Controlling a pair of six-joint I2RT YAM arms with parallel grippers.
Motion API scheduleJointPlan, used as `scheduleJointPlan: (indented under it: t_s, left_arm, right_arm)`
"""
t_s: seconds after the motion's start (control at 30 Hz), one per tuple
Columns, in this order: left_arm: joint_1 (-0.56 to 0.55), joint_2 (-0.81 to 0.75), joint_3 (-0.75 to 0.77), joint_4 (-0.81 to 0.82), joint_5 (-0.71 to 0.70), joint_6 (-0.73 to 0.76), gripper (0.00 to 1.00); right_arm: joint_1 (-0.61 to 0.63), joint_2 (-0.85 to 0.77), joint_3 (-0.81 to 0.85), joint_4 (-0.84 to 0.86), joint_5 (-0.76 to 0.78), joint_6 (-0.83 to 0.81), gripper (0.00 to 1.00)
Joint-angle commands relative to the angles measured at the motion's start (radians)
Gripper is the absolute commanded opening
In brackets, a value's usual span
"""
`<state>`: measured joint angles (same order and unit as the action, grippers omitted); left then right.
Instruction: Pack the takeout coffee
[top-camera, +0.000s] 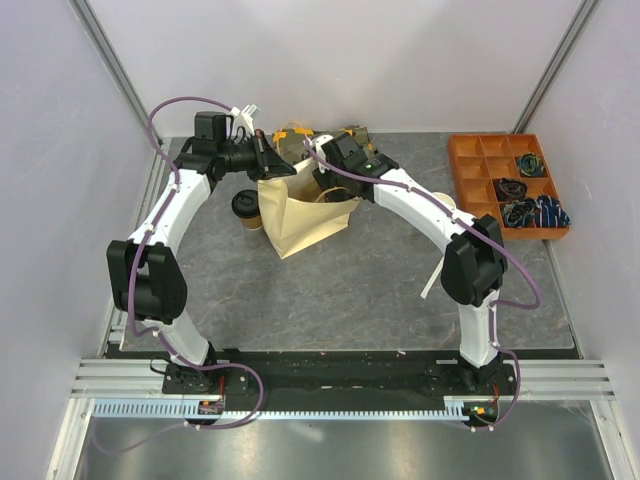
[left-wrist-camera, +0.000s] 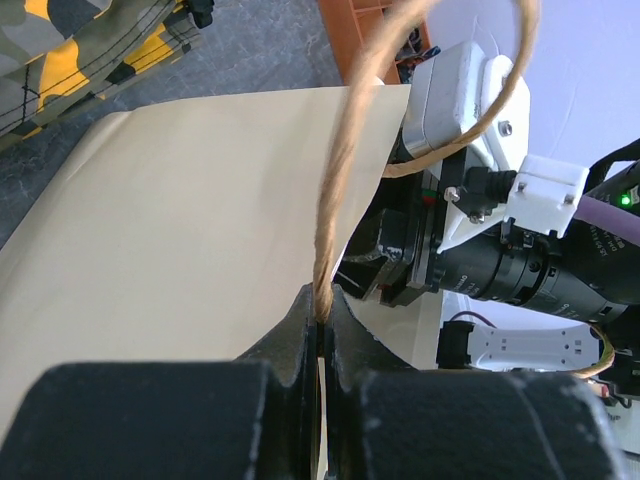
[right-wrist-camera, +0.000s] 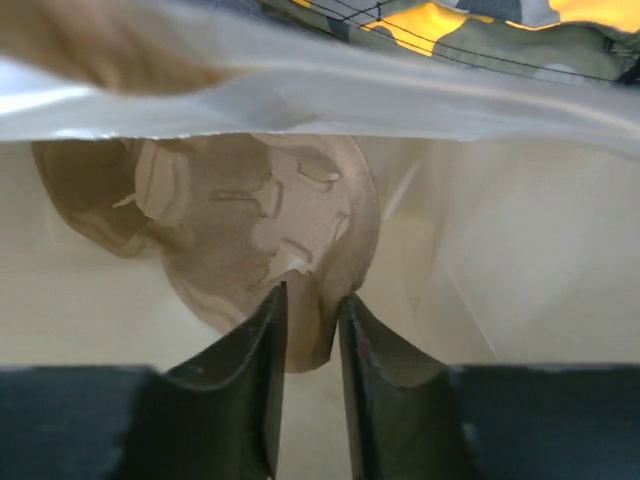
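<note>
The takeout coffee (top-camera: 247, 206), a small tan cup with a black lid, stands on the table just left of the tan paper bag (top-camera: 300, 218). My left gripper (left-wrist-camera: 322, 305) is shut on the bag's twine handle (left-wrist-camera: 340, 180) and holds it up at the bag's far left top (top-camera: 268, 158). My right gripper (right-wrist-camera: 312, 300) reaches down inside the bag. Its jaws stand a little apart, with the rim of a pulp cup carrier (right-wrist-camera: 250, 230) between them. The top view hides those fingers inside the bag's mouth.
An orange compartment tray (top-camera: 505, 185) with small items sits at the back right. A camouflage-patterned thing (left-wrist-camera: 80, 50) lies behind the bag. The right arm's wrist camera (left-wrist-camera: 500, 260) hangs close beside my left gripper. Walls close in the table's sides.
</note>
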<state>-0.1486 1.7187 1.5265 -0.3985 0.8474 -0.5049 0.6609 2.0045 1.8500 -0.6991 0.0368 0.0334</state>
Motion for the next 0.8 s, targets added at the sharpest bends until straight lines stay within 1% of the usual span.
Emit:
scheduleJointPlan:
  t_s: [0.0, 0.03, 0.07, 0.13, 0.17, 0.33, 0.37, 0.4, 0.5, 0.53, 0.77]
  left_arm:
    - [0.001, 0.016, 0.02, -0.04, -0.007, 0.0, 0.02]
    - [0.001, 0.015, 0.02, -0.04, -0.007, 0.002, 0.02]
    - [0.001, 0.013, 0.017, -0.042, -0.007, 0.002, 0.02]
    - [0.001, 0.012, 0.015, -0.045, -0.007, 0.006, 0.02]
    - [0.001, 0.012, 0.014, -0.043, -0.005, 0.008, 0.02]
    - [0.001, 0.018, 0.02, -0.048, -0.004, 0.006, 0.02]
    - [0.0, 0.019, 0.021, -0.049, -0.004, 0.006, 0.02]
    - [0.0, 0.022, 0.023, -0.049, -0.004, 0.006, 0.02]
    - [0.0, 0.025, 0.029, -0.049, -0.004, 0.006, 0.02]
    - [0.0, 0.027, 0.029, -0.049, -0.004, 0.006, 0.02]
    - [0.0, 0.028, 0.027, -0.054, -0.007, 0.011, 0.02]
  right_arm:
    - [0.002, 0.007, 0.058, -0.036, -0.026, 0.025, 0.38]
    - [0.003, 0.004, 0.066, -0.04, -0.026, 0.029, 0.38]
    - [0.003, -0.003, 0.071, -0.043, -0.028, 0.033, 0.42]
    - [0.003, -0.012, 0.087, -0.06, -0.025, 0.037, 0.46]
    - [0.005, -0.018, 0.094, -0.065, -0.026, 0.039, 0.51]
    - [0.009, -0.041, 0.141, -0.106, -0.034, 0.042, 0.6]
    - [0.016, -0.044, 0.146, -0.112, -0.035, 0.039, 0.67]
    - [0.017, -0.046, 0.15, -0.117, -0.034, 0.037, 0.7]
    - [0.019, -0.053, 0.161, -0.125, -0.035, 0.037, 0.73]
    - [0.02, -0.052, 0.166, -0.129, -0.031, 0.04, 0.76]
    - [0.023, -0.055, 0.236, -0.161, -0.035, 0.03, 0.77]
